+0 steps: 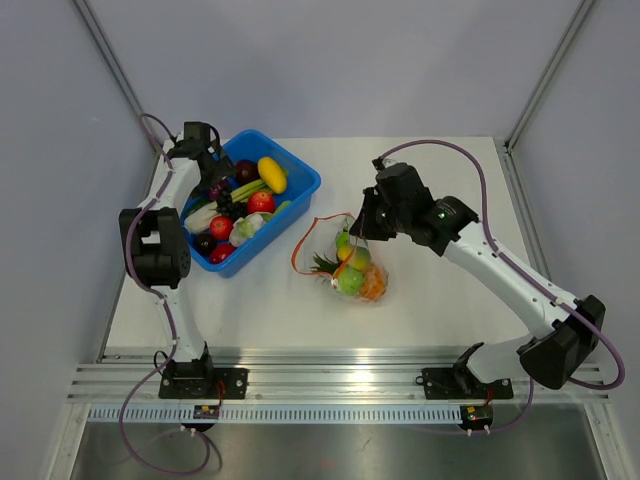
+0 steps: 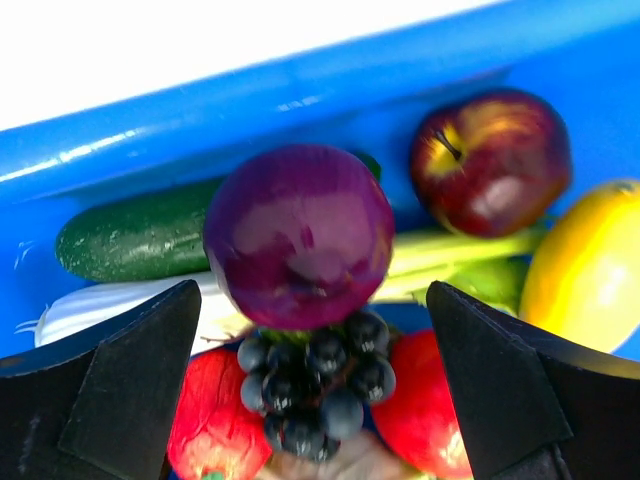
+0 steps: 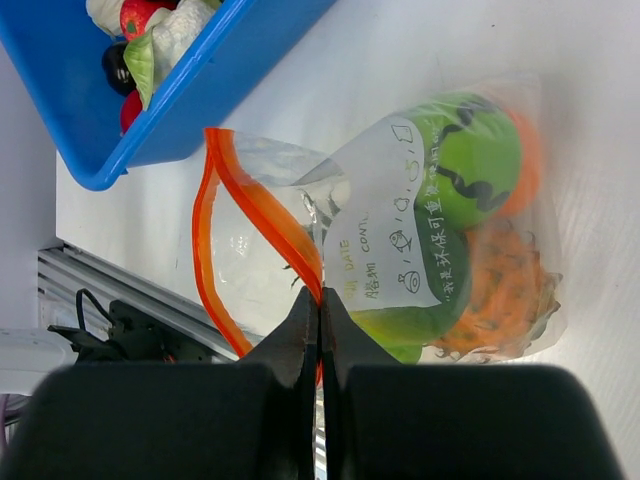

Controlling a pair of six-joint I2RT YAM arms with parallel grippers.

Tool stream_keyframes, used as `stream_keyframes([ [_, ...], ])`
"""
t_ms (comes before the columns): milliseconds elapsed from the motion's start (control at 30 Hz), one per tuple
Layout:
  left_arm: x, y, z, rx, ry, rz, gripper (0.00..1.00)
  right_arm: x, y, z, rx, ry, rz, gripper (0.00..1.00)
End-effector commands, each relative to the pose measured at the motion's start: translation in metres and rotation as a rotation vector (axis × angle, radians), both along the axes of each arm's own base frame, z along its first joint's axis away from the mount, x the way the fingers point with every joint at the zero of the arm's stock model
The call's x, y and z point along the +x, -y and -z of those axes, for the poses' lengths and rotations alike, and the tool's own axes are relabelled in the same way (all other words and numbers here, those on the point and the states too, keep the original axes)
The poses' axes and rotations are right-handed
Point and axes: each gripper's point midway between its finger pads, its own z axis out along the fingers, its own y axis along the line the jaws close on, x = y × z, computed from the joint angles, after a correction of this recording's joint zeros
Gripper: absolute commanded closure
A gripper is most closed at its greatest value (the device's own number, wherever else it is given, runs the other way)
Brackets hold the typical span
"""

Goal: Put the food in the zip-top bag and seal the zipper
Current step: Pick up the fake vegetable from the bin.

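The clear zip-top bag [image 1: 368, 282] lies on the table with its mouth gaping left, and its white label [image 3: 395, 250] faces up. Inside it are green apples [image 3: 470, 165], an orange piece [image 3: 505, 300] and a leafy pineapple [image 1: 325, 264]. My right gripper [image 3: 320, 300] is shut on the orange-red zipper [image 3: 215, 230] at the bag's upper lip [image 1: 358, 228]. My left gripper [image 2: 312, 300] hangs open inside the blue bin, above a purple piece [image 2: 298, 235] and dark grapes [image 2: 315, 385]; nothing is between its fingers. More food fills the bin: a yellow lemon [image 1: 271, 174] and red pieces [image 1: 260, 201].
The blue bin [image 1: 300, 170] stands at the back left, its corner close to the bag's mouth [image 3: 220, 90]. A cucumber [image 2: 135, 240], a red apple [image 2: 490, 160] and green stalks lie in it. Grey walls enclose the table; a metal rail runs along the near edge [image 1: 330, 375].
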Motion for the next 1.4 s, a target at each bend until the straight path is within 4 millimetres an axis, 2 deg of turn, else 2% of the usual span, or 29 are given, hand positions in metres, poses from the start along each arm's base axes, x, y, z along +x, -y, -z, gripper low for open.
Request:
stream_keyframes([
  [0, 0.026, -0.017, -0.021, 0.025, 0.124, -0.094, 0.01, 0.007, -0.009, -0.019, 0.031, 0.045, -0.024, 1.00],
  [333, 0.036, -0.024, 0.000, 0.030, 0.144, -0.156, 0.01, 0.009, -0.015, -0.008, 0.021, 0.020, -0.031, 1.00],
  [600, 0.025, -0.024, 0.022, 0.029, 0.106, -0.177, 0.01, 0.012, -0.018, -0.005, 0.021, 0.012, -0.035, 1.00],
  [700, 0.022, -0.023, 0.028, 0.029, 0.094, -0.177, 0.03, 0.012, -0.019, -0.007, 0.024, 0.013, -0.038, 1.00],
  [800, 0.020, -0.022, 0.028, 0.028, 0.097, -0.174, 0.09, 0.012, -0.018, -0.007, 0.023, 0.014, -0.035, 1.00],
  [967, 0.021, -0.020, 0.008, 0.039, 0.137, -0.158, 0.28, 0.010, -0.016, -0.008, 0.025, 0.014, -0.032, 1.00],
  [1033, 0.018, -0.020, -0.002, 0.059, 0.150, -0.149, 0.30, 0.009, -0.015, -0.009, 0.028, 0.018, -0.028, 1.00],
  [1100, 0.015, -0.025, -0.032, 0.089, 0.207, -0.157, 0.33, 0.007, -0.014, -0.012, 0.033, 0.023, -0.027, 1.00],
  [1133, 0.011, -0.013, -0.037, 0.099, 0.214, -0.123, 0.34, 0.007, -0.013, -0.012, 0.032, 0.021, -0.025, 1.00],
  [1167, 0.008, -0.011, -0.060, 0.097, 0.258, -0.115, 0.34, 0.006, -0.012, -0.012, 0.032, 0.023, -0.024, 1.00],
  [1267, -0.005, -0.004, -0.086, 0.106, 0.291, -0.071, 0.40, 0.005, -0.011, -0.015, 0.039, 0.029, -0.021, 1.00],
  [1300, -0.012, 0.001, -0.109, 0.111, 0.336, -0.056, 0.41, 0.004, -0.010, -0.017, 0.044, 0.034, -0.020, 1.00],
  [1333, -0.019, 0.003, -0.122, 0.122, 0.359, -0.038, 0.42, 0.004, -0.010, -0.017, 0.042, 0.038, -0.022, 1.00],
  [1367, -0.027, 0.011, -0.127, 0.124, 0.364, -0.012, 0.43, 0.004, -0.009, -0.017, 0.037, 0.042, -0.021, 1.00],
])
